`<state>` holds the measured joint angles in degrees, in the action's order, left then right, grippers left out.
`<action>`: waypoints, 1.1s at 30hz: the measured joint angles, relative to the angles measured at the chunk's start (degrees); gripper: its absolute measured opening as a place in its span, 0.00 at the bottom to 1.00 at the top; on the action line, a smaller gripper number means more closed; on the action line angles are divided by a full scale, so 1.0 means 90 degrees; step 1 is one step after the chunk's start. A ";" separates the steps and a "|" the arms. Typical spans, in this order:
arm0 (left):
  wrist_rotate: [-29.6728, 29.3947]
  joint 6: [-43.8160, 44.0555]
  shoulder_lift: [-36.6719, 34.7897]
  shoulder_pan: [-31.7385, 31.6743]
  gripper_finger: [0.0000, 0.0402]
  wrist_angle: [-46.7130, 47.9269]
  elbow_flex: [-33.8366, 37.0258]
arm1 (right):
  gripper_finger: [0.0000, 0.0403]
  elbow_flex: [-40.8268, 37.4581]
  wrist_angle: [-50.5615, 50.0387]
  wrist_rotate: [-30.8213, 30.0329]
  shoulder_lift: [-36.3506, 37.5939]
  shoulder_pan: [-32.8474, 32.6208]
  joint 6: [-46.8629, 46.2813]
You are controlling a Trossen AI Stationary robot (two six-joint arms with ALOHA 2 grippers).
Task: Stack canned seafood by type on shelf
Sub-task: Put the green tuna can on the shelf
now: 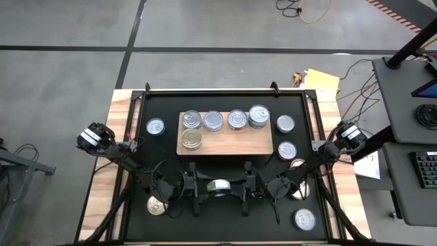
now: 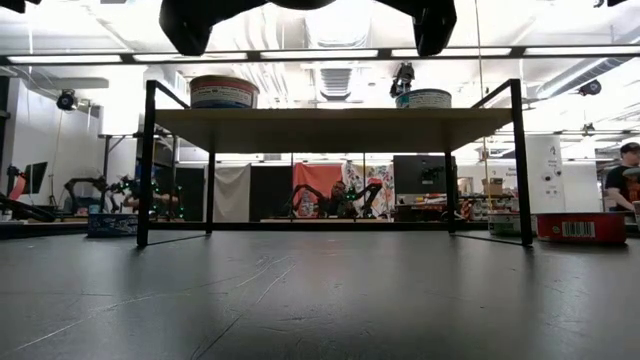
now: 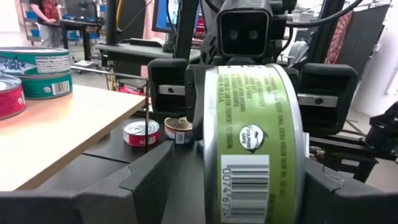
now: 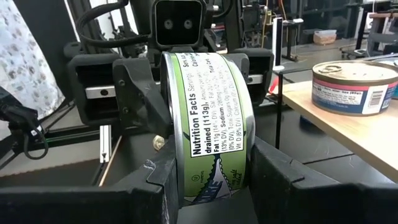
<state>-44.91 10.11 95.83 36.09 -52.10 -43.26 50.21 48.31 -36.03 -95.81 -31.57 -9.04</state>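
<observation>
Both claws, left [image 1: 205,186] and right [image 1: 235,186], seemingly grip green-label can [image 1: 220,186].

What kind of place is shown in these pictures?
Probably a robotics lab or workshop: other robot arms stand on benches in the room behind, a desk with a keyboard sits beside the table, and cables lie across the concrete floor.

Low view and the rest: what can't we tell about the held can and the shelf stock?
- Low view: the green-label can sits above the top edge, so only dark arm parts show.
- Low view: the shelf board hides all but two shelf cans.
- High view: the held can's label is too small to read, and the arms crowd it.
- Wrist views: the can is edge-on, so its lids are hidden.
</observation>
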 joint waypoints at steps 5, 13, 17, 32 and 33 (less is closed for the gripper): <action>0.0024 0.0001 0.0000 0.0000 0.37 0.0002 -0.0027 | 0.33 -0.0011 -0.0009 -0.0030 0.0000 0.0006 -0.0080; 0.0023 0.0101 0.0000 0.0001 0.29 0.0077 -0.0021 | 0.52 -0.0014 0.0014 0.0002 0.0000 0.0003 -0.0178; -0.0036 0.0635 -0.0030 0.0000 0.29 0.0075 -0.0012 | 0.69 -0.0017 -0.0010 0.0007 0.0050 -0.0008 -0.0053; 0.0589 0.4088 -0.1782 -0.0012 0.29 -0.0088 0.1415 | 0.77 0.0082 -0.1756 0.0003 0.1216 -0.0588 0.1262; 0.0660 0.4320 -0.1840 -0.0012 0.29 -0.0132 0.1485 | 0.77 0.0154 -0.1762 -0.0008 0.1174 -0.0653 0.1671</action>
<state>-38.97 48.99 79.27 35.99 -53.28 -29.89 51.60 32.46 -36.10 -85.25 -37.45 6.00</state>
